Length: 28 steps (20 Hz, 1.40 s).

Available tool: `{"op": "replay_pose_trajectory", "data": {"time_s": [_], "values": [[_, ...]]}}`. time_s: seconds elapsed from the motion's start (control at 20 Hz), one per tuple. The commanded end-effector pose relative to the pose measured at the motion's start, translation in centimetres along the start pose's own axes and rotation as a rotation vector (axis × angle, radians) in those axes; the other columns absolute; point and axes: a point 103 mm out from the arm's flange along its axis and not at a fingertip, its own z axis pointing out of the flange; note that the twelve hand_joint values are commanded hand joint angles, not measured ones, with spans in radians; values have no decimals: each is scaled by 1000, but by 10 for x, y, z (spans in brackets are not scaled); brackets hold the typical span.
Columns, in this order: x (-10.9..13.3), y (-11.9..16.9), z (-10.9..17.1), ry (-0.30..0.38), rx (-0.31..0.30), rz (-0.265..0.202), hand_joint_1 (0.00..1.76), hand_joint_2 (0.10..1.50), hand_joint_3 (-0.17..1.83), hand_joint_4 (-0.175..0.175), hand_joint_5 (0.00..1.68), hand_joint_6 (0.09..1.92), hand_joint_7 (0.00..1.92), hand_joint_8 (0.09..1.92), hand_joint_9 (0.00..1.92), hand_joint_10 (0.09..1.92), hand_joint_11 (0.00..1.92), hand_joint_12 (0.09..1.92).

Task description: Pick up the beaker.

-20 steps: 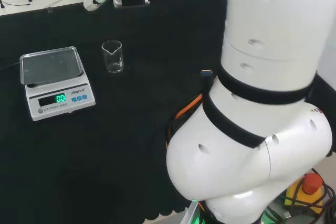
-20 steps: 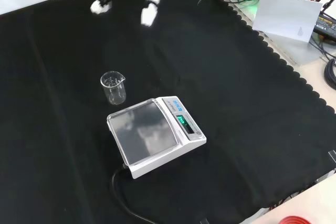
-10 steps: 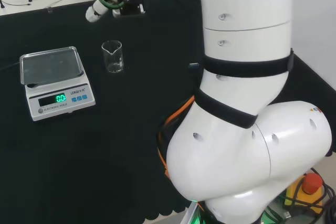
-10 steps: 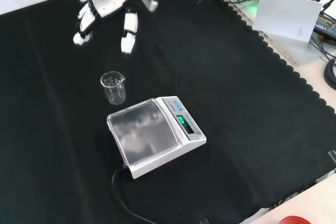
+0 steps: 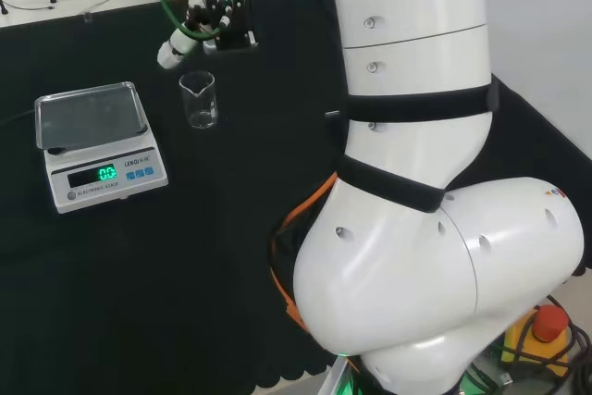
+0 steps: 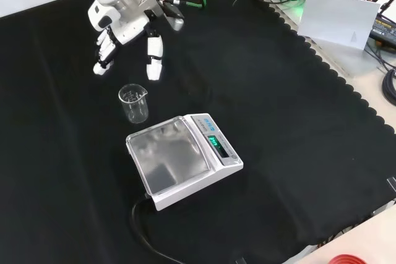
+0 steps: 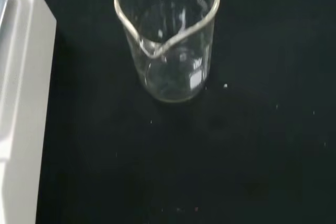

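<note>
The beaker [image 6: 134, 103] stands upright on the black cloth [image 6: 278, 122], empty as far as I can see, just beside the scale [image 6: 182, 159]. My hand [image 6: 127, 26] hovers near it, fingers straight, holding nothing (the closing and the lift are all left).

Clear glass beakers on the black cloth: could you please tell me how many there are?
1. The clear glass beaker stands upright on the black cloth, just behind the white scale in the front view, below the open black and white hand.
</note>
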Motion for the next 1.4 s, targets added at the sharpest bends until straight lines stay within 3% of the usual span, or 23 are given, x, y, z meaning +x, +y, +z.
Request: {"op": "replay_pose_trajectory", "data": {"time_s": [0.05,0.7,0.9,1.4], "values": [[7,1,15,0,20,-16,454,629,104,12,158,87,216,631,368,792,214,1496],[33,53,39,-54,36,-52,453,639,73,30,29,87,90,622,279,830,148,1516],[31,61,58,-77,12,-37,464,646,70,34,5,87,47,612,254,835,131,1517],[13,64,85,-79,43,22,567,675,75,45,13,87,25,614,226,847,109,1524]]}}
